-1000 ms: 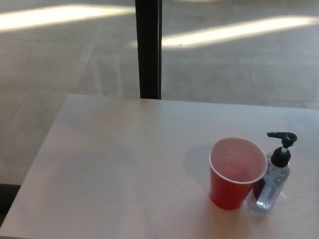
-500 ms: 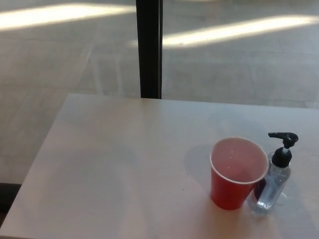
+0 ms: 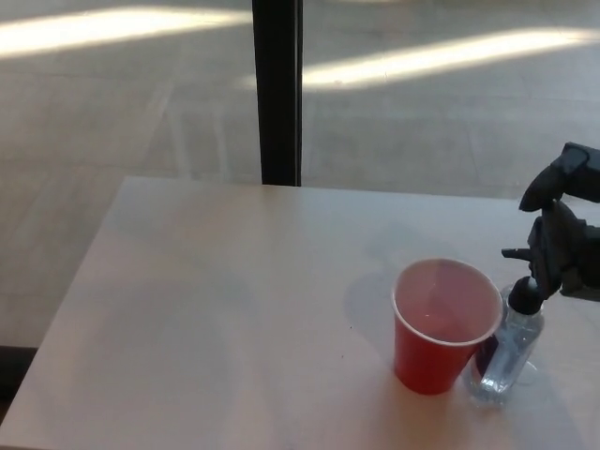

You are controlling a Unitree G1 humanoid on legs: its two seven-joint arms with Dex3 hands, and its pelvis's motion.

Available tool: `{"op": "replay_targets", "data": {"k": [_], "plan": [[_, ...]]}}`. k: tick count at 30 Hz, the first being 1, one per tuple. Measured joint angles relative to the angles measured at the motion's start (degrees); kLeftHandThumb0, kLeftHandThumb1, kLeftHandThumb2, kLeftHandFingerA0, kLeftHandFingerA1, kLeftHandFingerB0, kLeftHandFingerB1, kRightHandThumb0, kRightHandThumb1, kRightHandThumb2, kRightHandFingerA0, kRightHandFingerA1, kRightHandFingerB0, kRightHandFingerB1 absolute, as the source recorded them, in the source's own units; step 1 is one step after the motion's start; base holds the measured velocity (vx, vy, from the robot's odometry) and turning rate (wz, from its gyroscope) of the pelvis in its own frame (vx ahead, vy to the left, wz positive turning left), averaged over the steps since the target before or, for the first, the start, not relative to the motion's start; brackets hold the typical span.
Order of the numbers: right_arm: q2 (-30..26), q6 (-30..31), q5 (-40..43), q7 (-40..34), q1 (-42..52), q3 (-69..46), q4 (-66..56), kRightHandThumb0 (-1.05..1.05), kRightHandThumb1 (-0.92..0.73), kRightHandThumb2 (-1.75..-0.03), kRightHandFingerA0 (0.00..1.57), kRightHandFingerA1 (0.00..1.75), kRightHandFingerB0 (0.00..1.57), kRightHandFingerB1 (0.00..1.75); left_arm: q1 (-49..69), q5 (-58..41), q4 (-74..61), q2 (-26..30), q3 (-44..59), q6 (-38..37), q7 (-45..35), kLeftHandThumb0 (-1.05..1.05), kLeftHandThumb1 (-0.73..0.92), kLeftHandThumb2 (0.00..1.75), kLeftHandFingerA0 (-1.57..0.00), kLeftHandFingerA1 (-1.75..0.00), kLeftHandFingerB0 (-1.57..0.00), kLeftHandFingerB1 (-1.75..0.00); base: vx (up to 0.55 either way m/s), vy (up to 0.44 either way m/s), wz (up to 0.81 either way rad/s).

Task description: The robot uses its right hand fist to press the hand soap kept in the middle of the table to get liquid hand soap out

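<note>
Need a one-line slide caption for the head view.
Right hand reaches in over the pump of a clear soap bottle standing beside a red cup on a white table.

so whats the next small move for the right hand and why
Probably lower the right hand straight onto the pump. The hand sits right at the pump head at the bottle's top, the pump looks unpressed, and the spout points toward the red cup.

Soft daylight, bright glare streaks on the floor (image 3: 122,28) beyond, perhaps slight overall blur.
</note>
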Motion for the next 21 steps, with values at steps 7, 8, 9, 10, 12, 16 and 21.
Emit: {"op": "replay_targets", "data": {"k": [7,8,9,10,12,16,21], "plan": [[0.4,1.7,-0.4,0.2,-3.4,-0.2,1.3,-0.15,-0.56,-1.23,0.97,1.75,0.75,1.59,0.7,-0.1,0.0,0.0,-0.3,-0.4,-0.3,-0.48,0.60,0.58,-0.72,-0.69,-0.61,-0.59,0.00,0.000,0.00],[0.4,1.8,-0.5,0.2,-3.8,-0.3,1.6,-0.15,-0.56,-1.23,0.97,1.75,0.75,1.59,0.7,-0.2,0.0,0.0,-0.2,-0.4,-0.3,-0.48,0.60,0.58,-0.72,-0.69,-0.61,-0.59,0.00,0.000,0.00],[0.4,2.0,-0.6,0.2,-4.2,-0.4,1.9,-0.16,-0.58,-1.22,0.98,1.75,0.77,1.59,0.7,-0.3,0.0,0.0,-0.2,-0.4,-0.3,-0.49,0.61,0.58,-0.74,-0.71,-0.62,-0.58,0.00,0.000,0.00],[0.4,2.1,-0.6,0.2,-4.7,-0.5,2.1,-0.16,-0.57,-1.23,0.98,1.75,0.76,1.59,0.8,-0.4,0.0,0.0,-0.1,-0.4,-0.3,-0.50,0.61,0.58,-0.78,-0.72,-0.65,-0.57,0.00,0.000,0.00],[0.5,2.4,-0.6,0.3,-5.6,-0.9,2.6,-0.17,-0.57,-1.22,0.99,1.75,0.76,1.57,0.8,-0.5,0.0,0.0,-0.1,-0.4,-0.3,-0.49,0.62,0.58,-0.77,-0.70,-0.65,-0.57,0.00,0.000,0.00],[1.3,3.1,-0.5,0.6,-6.5,-1.3,3.7,-0.15,-0.56,-1.21,1.00,1.75,0.80,1.52,0.8,-0.5,0.0,0.0,-0.4,-0.4,-0.3,-0.49,0.62,0.59,-0.74,-0.68,-0.59,-0.55,0.00,0.000,0.00],[2.3,3.7,-0.9,0.8,-6.5,-1.1,5.0,-0.15,-0.55,-1.24,1.01,1.75,0.79,1.58,0.7,-0.7,0.0,0.1,-0.5,-0.5,-0.3,-0.49,0.61,0.58,-0.75,-0.72,-0.62,-0.58,0.00,0.000,0.00]]}}
